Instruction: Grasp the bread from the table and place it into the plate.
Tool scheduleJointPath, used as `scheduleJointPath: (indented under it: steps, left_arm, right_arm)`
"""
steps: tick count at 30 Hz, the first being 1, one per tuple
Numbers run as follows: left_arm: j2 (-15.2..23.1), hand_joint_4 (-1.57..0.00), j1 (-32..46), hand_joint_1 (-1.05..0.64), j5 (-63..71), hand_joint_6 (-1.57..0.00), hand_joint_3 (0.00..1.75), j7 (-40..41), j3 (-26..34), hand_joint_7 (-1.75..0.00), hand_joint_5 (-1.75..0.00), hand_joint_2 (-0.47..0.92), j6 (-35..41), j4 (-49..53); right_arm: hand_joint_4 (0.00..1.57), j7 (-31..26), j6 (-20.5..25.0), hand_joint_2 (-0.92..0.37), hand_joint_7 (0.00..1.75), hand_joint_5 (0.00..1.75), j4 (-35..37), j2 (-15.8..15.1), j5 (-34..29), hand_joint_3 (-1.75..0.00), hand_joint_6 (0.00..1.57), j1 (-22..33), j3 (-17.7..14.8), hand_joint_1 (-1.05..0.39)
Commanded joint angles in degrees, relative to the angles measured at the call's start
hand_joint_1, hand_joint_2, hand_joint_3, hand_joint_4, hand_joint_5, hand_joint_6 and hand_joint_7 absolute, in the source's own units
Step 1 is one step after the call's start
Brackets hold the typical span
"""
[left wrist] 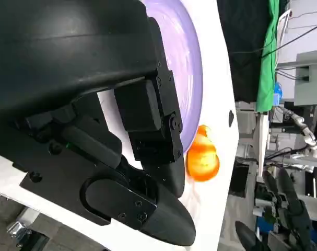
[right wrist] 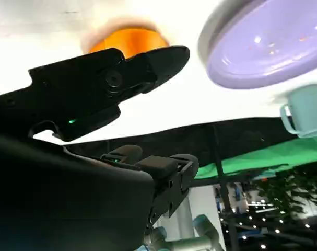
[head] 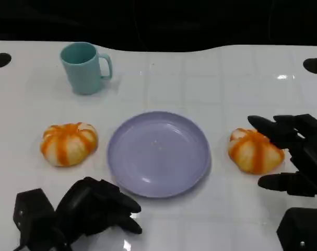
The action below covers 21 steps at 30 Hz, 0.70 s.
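Nearest to the camera in the head view is the left hand (head: 93, 209), which rests low on the table in front of the plate (head: 158, 153). Its fingers are curled inward and nothing is inside them. The right hand (head: 291, 154) is on the other side, spread wide above the right bread (head: 254, 150): one finger reaches over the far side of the roll and another over the near side, but they do not touch it yet. The roll sits flat on the table, so I judge it is not yet grasped.

The task is therefore at its beginning. The lilac plate has nothing in it. The right bread lies just beside the plate's right rim, and a second bread (head: 68, 144) lies near the left rim. What remains, in my judgement, is to lower the hand, close the fingers on the roll, lift it, carry it the short way to the plate and release it there.

The table (head: 210, 78) is white and glossy, with faint tile-like lines and a dark round hole near each far corner. A teal mug (head: 85, 68) stands behind the plate, toward the left. Beyond the table the head view is dark. The wrist views show a green cloth (left wrist: 267, 52) and some cables and equipment in the room.
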Motion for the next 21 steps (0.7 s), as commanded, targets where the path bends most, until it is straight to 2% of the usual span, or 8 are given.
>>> scheduleJointPath:
  steps: [1,7,15,21]
  left_arm:
    - [1.0,-1.51,0.0,-1.05,-0.4,-1.53,0.0,0.2,0.4,0.0,-0.28,0.82,0.6,-0.4]
    - [1.0,-1.52,0.0,-1.05,-0.5,-1.53,0.0,0.0,0.4,-0.01,-0.28,0.81,1.1,-0.7]
    - [1.3,-1.52,-0.3,-1.05,-0.7,-1.53,0.01,-0.8,0.5,0.0,-0.28,0.83,0.4,0.0]
    - [1.3,-1.51,0.2,-1.05,-0.7,-1.52,0.01,-0.6,0.4,0.0,-0.27,0.83,0.1,-0.7]
  right_arm:
    - [0.03,0.3,3.0,-0.89,0.01,0.44,0.6,-1.0,-2.2,0.0,0.24,-2.2,2.4,-0.71]
    - [0.05,-0.1,4.9,-0.88,0.01,0.44,1.7,-1.1,-2.4,0.0,0.26,-3.6,4.7,-0.72]
    - [0.07,-2.3,7.9,-0.89,0.0,0.43,10.1,0.2,-6.5,0.0,0.25,-9.4,10.6,-0.74]
    - [0.07,-3.1,10.5,-0.88,0.0,0.4,15.2,1.4,-7.5,0.0,0.24,-12.7,13.6,-0.74]
